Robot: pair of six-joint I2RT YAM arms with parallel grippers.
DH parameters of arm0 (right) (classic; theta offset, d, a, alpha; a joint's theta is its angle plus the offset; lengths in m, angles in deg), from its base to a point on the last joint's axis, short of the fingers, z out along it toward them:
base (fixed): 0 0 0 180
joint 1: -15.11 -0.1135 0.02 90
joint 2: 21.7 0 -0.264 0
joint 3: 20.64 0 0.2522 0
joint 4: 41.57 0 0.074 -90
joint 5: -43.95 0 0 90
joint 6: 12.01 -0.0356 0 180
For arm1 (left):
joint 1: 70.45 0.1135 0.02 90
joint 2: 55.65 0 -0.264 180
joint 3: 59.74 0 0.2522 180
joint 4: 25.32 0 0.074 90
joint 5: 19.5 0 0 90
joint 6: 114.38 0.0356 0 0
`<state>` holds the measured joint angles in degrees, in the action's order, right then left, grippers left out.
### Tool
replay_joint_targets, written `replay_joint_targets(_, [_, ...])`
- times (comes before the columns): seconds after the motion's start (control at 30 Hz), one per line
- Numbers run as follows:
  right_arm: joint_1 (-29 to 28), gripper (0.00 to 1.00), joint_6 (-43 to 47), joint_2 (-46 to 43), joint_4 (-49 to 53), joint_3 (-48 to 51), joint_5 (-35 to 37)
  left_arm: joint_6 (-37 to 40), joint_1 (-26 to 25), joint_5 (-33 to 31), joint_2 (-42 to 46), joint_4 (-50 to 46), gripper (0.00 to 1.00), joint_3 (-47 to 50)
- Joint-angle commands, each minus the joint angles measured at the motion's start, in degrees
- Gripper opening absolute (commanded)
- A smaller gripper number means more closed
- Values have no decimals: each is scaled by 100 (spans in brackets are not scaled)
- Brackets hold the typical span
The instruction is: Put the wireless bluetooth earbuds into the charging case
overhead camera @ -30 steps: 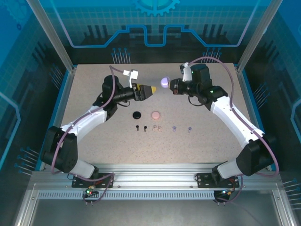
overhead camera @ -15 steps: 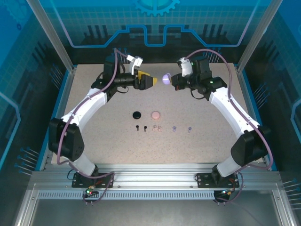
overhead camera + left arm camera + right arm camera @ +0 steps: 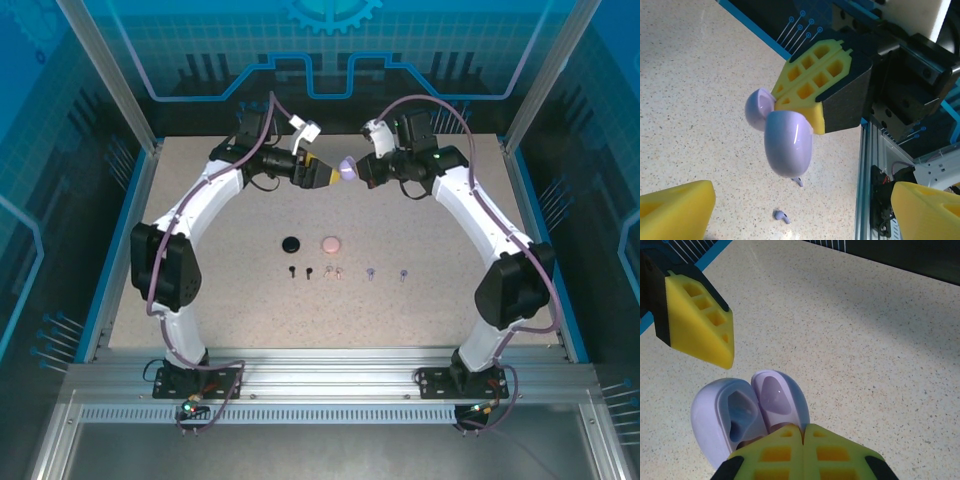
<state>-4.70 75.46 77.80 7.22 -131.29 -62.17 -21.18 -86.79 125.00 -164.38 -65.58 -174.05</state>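
Note:
An open lilac charging case (image 3: 346,170) hangs in the air over the back middle of the table, with my right gripper (image 3: 362,171) shut on its hinge end. The right wrist view shows its two empty hollows (image 3: 742,415) just past my closed yellow fingers (image 3: 790,455). My left gripper (image 3: 326,176) faces the case from the left and stands open. In the left wrist view the case (image 3: 788,143) floats between and beyond my wide-apart fingers (image 3: 675,207). Two lilac earbuds (image 3: 370,272) (image 3: 403,273) lie on the table, with pink earbuds (image 3: 334,271) and black earbuds (image 3: 299,272) beside them.
A black round case (image 3: 291,243) and a pink round case (image 3: 331,243) sit on the speckled table (image 3: 440,300), just behind the row of earbuds. Blue enclosure walls ring the table, and an aluminium rail (image 3: 330,360) runs along the near edge.
Both arms have swung toward the back and toward each other. My left gripper has closed the gap to the lilac case held by the right gripper.

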Motion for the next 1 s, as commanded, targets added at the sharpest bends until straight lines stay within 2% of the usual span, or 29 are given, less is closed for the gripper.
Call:
replay_joint_targets(0.0, [74, 0, 225, 166, 298, -370, -221, 483, 25, 371, -205, -751, 89, -360])
replay_joint_targets(0.2, [22, 0, 276, 355, 455, -637, -302, 520, 17, 418, -358, -791, 83, -514])
replay_joint_targets(0.97, [-220, 0, 311, 550, 566, -849, -338, 477, -28, 533, -640, -825, 71, -852])
